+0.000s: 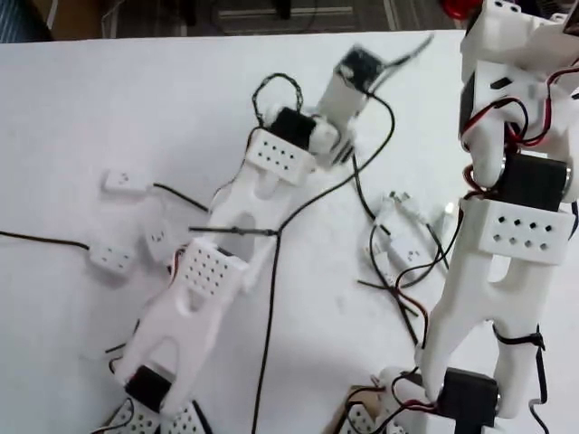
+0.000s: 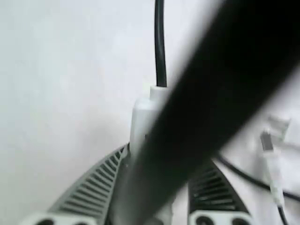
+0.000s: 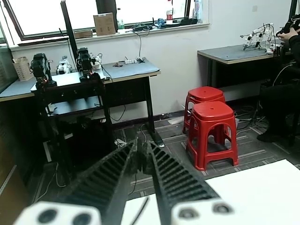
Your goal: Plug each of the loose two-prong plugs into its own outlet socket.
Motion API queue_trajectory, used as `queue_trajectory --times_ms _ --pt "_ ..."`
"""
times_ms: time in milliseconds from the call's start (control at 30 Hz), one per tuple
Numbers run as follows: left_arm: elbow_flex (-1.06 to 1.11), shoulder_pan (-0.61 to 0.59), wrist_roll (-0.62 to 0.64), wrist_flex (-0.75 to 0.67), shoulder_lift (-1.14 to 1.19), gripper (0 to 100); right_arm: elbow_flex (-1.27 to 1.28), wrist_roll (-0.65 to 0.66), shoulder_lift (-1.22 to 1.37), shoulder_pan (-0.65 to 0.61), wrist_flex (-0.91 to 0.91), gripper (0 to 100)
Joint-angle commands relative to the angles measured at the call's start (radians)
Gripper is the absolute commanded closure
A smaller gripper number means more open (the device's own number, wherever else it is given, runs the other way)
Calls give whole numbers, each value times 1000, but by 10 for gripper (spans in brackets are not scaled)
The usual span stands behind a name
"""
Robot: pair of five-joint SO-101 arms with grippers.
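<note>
clamping a white socket (image 2: 142, 115) lengthwise, cord (image 2: 160, 42) trailing ahead, the left hand (image 2: 159, 161) sits nearer the outlet sockets (image 1: 110, 259); right hand (image 3: 142, 146) closed, empty.

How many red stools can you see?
2. The front red stool stands on the floor; the back red stool is right behind it, nearer the wall.

You have two arms (image 1: 208, 271) (image 1: 507, 226) at your table. You can count four white sockets (image 1: 125, 181) (image 1: 110, 259) (image 1: 158, 240) (image 1: 409, 253), two plugs (image 2: 145, 112) (image 2: 272, 154) and two red stools (image 3: 202, 95) (image 3: 213, 117).
</note>
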Motion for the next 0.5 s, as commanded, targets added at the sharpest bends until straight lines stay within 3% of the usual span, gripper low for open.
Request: queue_trajectory --times_ms 0,233,400,467 --pt "-117 8 -11 -356 70 976 -34 -5 -2 7 -15 981" --pt "-123 -36 -2 -779 268 976 -34 -5 -5 30 -18 981" --pt "-123 -54 -17 -865 332 971 -34 -11 -12 59 -18 981" --pt "-121 -48 -78 -861 335 937 -34 -9 -12 56 -18 981"
